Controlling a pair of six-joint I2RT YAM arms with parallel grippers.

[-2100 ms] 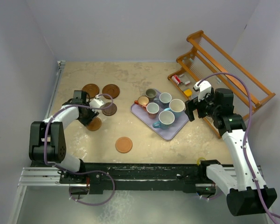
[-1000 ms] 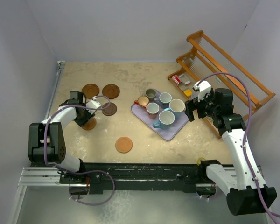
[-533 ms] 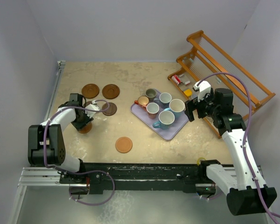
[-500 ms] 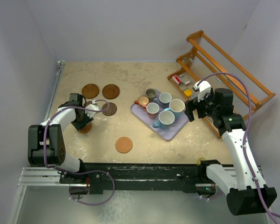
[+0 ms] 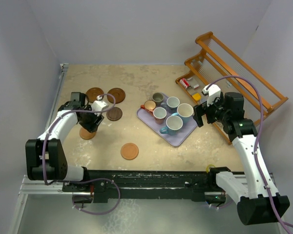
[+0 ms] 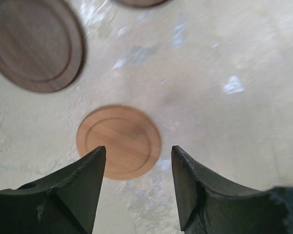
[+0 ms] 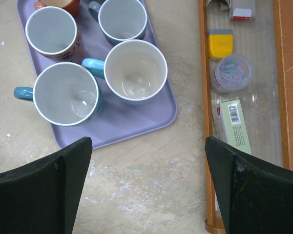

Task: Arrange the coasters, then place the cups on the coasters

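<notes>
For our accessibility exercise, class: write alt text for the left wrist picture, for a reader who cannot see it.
An orange-brown coaster lies flat on the beige table, framed by the two dark fingers of the open left gripper, which holds nothing. A darker brown coaster lies at upper left; a third coaster shows only its edge at the top.

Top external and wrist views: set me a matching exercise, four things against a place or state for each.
1. left gripper
2. right gripper
3. lavender tray
4. lone coaster

A. carries the cups
B. lies by itself near the front middle of the table
C. open above a light coaster
D. open at the tray's right corner

Pairs: 1-C, 2-D, 3-A, 4-B
</notes>
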